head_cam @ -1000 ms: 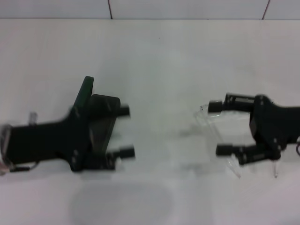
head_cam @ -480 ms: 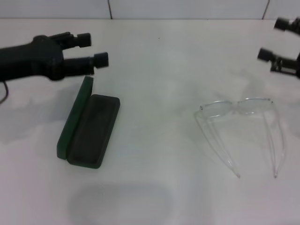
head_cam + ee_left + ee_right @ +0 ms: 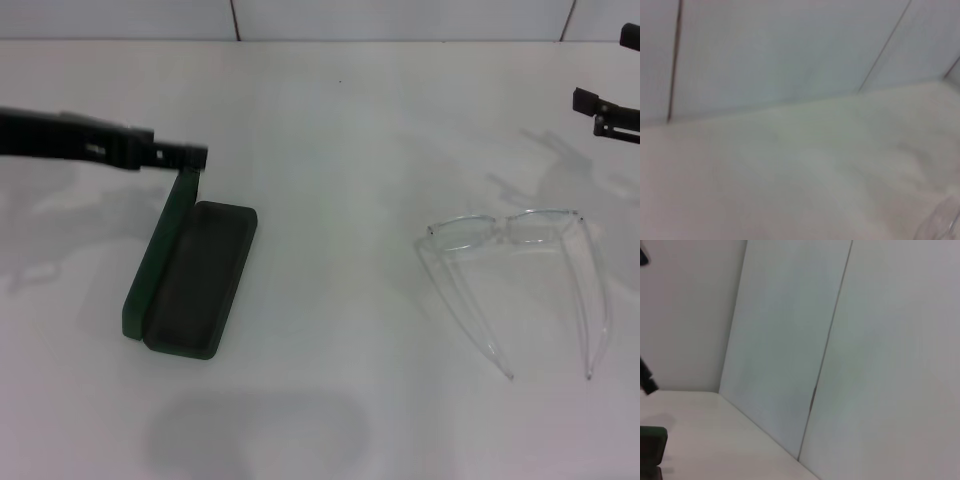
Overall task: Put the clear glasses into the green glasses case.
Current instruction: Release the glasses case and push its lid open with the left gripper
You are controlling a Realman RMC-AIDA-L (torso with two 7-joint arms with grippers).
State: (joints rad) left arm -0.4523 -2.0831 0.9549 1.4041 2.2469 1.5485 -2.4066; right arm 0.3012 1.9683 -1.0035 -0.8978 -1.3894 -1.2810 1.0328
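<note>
The green glasses case (image 3: 192, 277) lies open on the white table at the left, its lid (image 3: 160, 245) standing up along its left side. One corner of the case (image 3: 653, 442) also shows in the right wrist view. The clear glasses (image 3: 510, 235) rest on the table at the right, arms unfolded and pointing toward me. My left gripper (image 3: 190, 156) hangs edge-on just behind the lid's far end, apart from it. At the far right edge, my right gripper (image 3: 608, 68) is open and empty, well behind the glasses.
A white tiled wall (image 3: 400, 18) closes off the table's far side. Bare white tabletop (image 3: 340, 250) lies between the case and the glasses.
Both arms stayed above the table. The left gripper left the case, went back and left, then turned edge-on. The right gripper drew back from the glasses to the far right edge.
</note>
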